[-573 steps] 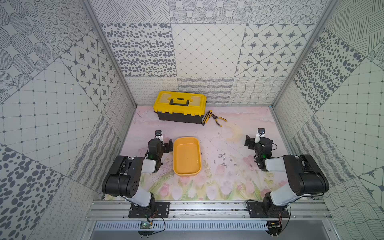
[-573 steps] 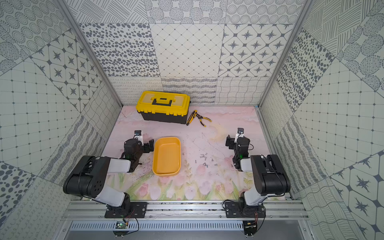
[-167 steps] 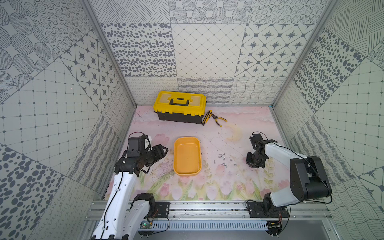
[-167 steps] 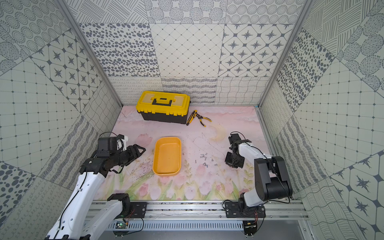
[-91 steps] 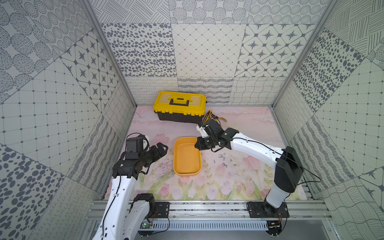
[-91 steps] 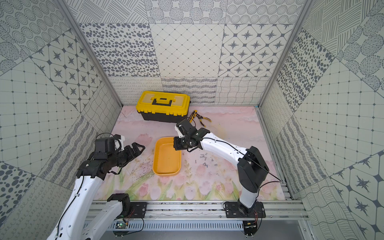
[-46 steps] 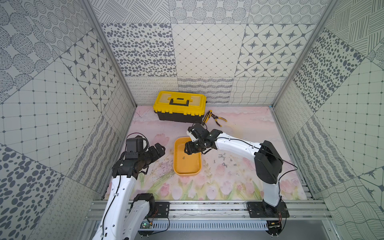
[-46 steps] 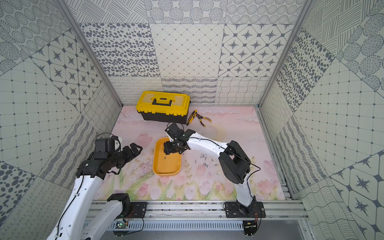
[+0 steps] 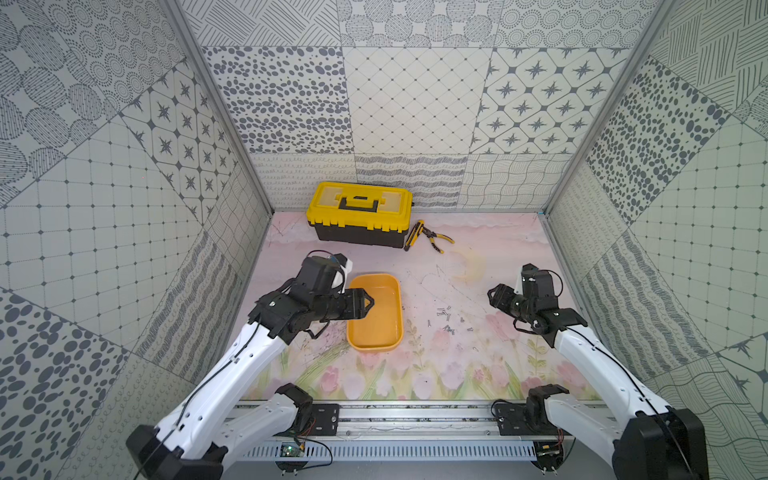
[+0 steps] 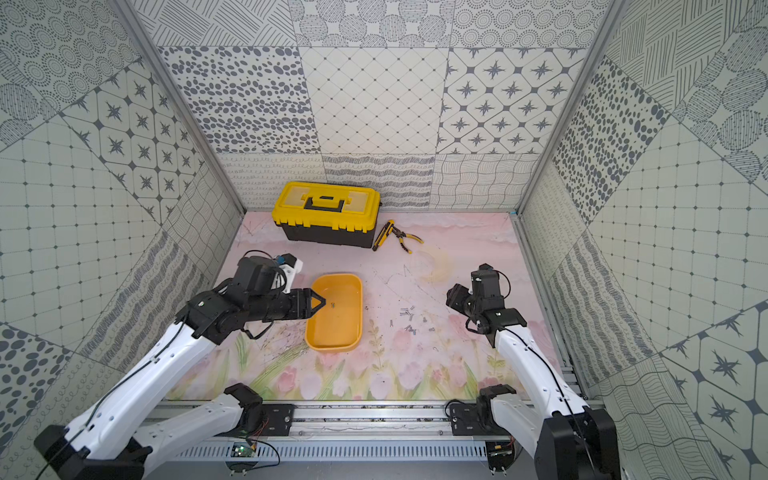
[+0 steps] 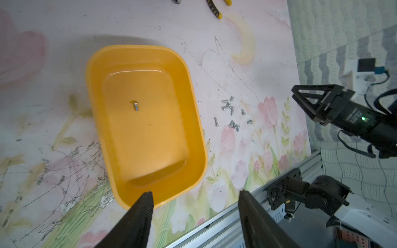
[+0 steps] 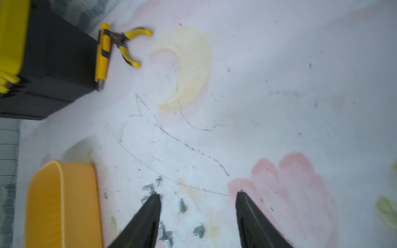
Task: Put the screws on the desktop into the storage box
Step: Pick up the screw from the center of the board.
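Beside the storage box [image 11: 150, 139] lie tiny, hard, slippery screws [image 11: 232, 111]; I'd pinch one across its stem. My left gripper [image 11: 195, 192] and right gripper [image 12: 197, 193] are half open, empty.

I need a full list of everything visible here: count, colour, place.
pale pink tulip-printed desktop: one, pink, under everything
shallow yellow-orange plastic storage box: one, yellow-orange, desktop centre
short silver metal screw: one, silver-grey, inside the storage box
loose screws: about ten, silver-grey, desktop, right of the storage box
handled plastic toolbox: one, yellow-black, desktop rear
pliers: one, yellow-black handles, right of the toolbox
utility knife: one, yellow-black, between toolbox and pliers
left gripper: one, black, open, over the storage box's left rim
right gripper: one, black, open, right of the loose screws
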Robot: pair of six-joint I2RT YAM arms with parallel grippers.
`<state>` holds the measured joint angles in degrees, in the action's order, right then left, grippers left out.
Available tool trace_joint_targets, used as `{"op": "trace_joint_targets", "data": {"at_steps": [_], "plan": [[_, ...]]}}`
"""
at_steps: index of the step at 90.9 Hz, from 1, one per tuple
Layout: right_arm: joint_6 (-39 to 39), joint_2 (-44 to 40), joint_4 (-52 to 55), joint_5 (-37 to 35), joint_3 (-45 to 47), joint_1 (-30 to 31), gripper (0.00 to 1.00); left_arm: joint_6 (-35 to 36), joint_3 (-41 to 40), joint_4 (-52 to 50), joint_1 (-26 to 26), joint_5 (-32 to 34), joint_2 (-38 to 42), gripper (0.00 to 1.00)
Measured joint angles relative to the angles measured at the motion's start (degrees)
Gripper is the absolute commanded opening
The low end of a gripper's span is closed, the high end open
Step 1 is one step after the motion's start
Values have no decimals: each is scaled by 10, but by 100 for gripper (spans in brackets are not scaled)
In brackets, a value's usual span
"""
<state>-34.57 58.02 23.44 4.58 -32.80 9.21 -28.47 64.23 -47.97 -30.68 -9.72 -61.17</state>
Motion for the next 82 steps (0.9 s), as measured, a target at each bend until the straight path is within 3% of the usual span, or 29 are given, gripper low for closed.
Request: {"op": "trace_joint_targets", "data": {"at_steps": [18,33,57,82], "plan": [[-2,-5,3,-16,60,-1,60,-9,150,-41,-163,65,-214,63],[-2,-12,-9,-32,64,-1,60,-45,265,-77,-240,107,-371,61],[-4,-12,-20,-40,67,-3,59,-96,370,-134,-271,147,-550,59],[-4,1,-27,-39,67,-7,59,-117,411,-165,-266,163,-644,51]]}}
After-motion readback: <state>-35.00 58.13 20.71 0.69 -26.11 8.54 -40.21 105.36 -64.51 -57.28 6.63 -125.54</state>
